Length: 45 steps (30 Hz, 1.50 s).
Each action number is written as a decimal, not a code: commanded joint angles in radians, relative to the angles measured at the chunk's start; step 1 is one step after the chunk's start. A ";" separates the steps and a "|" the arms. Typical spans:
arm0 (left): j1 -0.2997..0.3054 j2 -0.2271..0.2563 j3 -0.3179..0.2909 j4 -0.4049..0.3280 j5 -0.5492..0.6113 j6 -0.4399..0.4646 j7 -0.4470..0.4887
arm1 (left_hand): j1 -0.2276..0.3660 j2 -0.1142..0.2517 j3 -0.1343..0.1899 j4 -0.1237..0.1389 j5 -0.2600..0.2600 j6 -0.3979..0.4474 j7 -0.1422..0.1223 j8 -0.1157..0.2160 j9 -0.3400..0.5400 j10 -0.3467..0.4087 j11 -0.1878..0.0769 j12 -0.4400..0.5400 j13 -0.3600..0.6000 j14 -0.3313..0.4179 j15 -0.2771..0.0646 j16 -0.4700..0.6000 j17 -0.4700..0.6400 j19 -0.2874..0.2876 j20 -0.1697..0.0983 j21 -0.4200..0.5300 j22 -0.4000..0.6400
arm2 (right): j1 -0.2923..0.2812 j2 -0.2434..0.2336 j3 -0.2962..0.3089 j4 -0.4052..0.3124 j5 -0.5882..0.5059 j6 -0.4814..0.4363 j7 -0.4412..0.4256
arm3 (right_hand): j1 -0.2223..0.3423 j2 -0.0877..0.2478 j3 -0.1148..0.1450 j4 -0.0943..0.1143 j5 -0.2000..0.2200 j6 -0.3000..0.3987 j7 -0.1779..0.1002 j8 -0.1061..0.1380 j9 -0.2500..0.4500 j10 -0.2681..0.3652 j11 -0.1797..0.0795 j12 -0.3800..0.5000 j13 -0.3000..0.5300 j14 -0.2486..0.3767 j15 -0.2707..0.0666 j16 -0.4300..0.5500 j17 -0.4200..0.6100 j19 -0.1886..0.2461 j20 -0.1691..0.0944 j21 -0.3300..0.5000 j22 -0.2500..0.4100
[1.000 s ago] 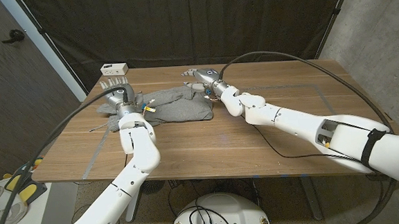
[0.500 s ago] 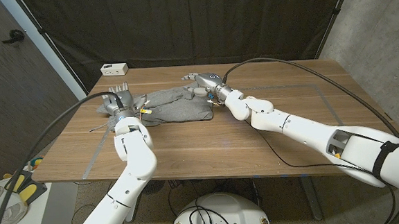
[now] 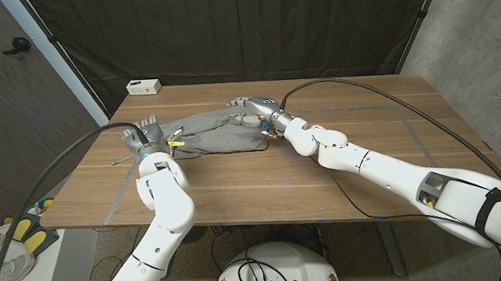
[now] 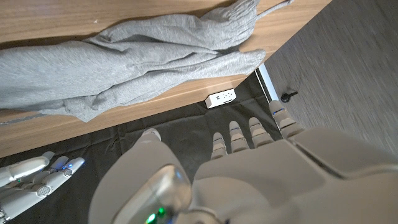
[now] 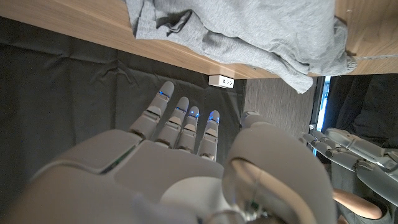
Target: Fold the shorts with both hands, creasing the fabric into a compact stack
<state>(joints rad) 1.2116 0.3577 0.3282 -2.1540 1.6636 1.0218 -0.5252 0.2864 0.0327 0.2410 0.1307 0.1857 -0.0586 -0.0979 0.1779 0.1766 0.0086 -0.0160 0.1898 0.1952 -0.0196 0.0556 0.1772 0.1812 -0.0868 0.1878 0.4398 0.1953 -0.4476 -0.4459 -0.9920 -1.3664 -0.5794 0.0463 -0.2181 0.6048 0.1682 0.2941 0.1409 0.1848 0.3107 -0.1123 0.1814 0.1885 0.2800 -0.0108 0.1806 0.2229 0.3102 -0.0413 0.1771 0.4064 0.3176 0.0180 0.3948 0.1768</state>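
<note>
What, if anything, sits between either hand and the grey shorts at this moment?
Nothing visible. The left hand is at one end of the grey shorts and the right hand at the other, with only bare table around them.

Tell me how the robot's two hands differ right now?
The left hand sits at the shorts' left end; the right hand is at their far right edge. The left arm is bent close in; the right arm stretches long across the table. Both hands are open, holding nothing.

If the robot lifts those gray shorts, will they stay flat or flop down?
Probably flop. The shorts lie in soft wrinkles and bunched folds, so the cloth looks limp. They likely weigh little, and would sag from wherever a hand holds them.
</note>
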 commanded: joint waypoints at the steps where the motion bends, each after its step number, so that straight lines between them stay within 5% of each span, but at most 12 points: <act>1: 0.008 -0.052 -0.047 0.021 0.073 -0.029 -0.120 | 0.006 -0.016 -0.001 -0.011 0.008 -0.004 0.004 0.006 0.002 -0.010 -0.002 0.003 -0.001 -0.010 0.008 0.004 0.000 0.009 0.004 0.001 -0.001 | -0.035 -0.010 0.012 -0.034 -0.020 0.007 0.044 | -0.009 -0.001 0.005 0.005 0.001 0.011 0.005 0.007 0.002 0.002 0.007 0.007 0.000 -0.006 -0.045 0.006 -0.003 0.003 -0.009 -0.004 0.000; 31: -0.039 -0.058 -0.098 0.147 0.114 -0.048 -0.201 | 0.022 -0.034 -0.006 -0.036 0.018 -0.006 0.003 0.009 0.002 -0.025 -0.004 0.007 -0.001 -0.023 0.010 0.006 -0.001 -0.005 -0.002 -0.014 -0.002 | -0.015 0.028 -0.017 0.039 -0.036 0.044 0.103 | -0.025 0.002 0.014 -0.001 0.003 0.030 0.009 0.014 0.002 0.011 0.004 0.014 -0.007 -0.009 -0.046 0.010 -0.024 -0.005 -0.005 -0.017 0.000; 45: -0.119 -0.047 -0.074 0.252 0.179 -0.066 -0.284 | 0.051 -0.046 -0.007 -0.067 0.029 0.028 0.004 0.020 0.002 0.007 -0.013 0.024 -0.001 0.017 -0.013 0.020 -0.002 0.076 -0.041 0.011 0.002 | 0.004 0.042 -0.027 0.077 -0.025 0.051 0.113 | -0.027 0.003 0.020 -0.005 0.003 0.036 0.012 0.016 0.002 0.013 0.004 0.015 -0.009 -0.010 -0.047 0.011 -0.032 -0.006 -0.004 -0.021 0.000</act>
<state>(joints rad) 1.1467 0.3043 0.2432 -1.9789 1.7997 0.9615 -0.7506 0.3208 -0.0123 0.2339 0.0717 0.2040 -0.0422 -0.0895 0.1894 0.1768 0.0038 -0.0287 0.2074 0.1904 -0.0133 0.0426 0.1889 0.1767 -0.0247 0.1429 0.4442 0.1933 -0.4579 -0.4154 -1.0127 -1.3199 -0.6171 0.0889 -0.1122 0.5844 0.1714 0.3068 0.1365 0.1849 0.3397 -0.1019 0.1928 0.1884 0.2841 -0.0070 0.1888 0.2137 0.3014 -0.0395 0.1818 0.3735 0.3126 0.0126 0.3793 0.1770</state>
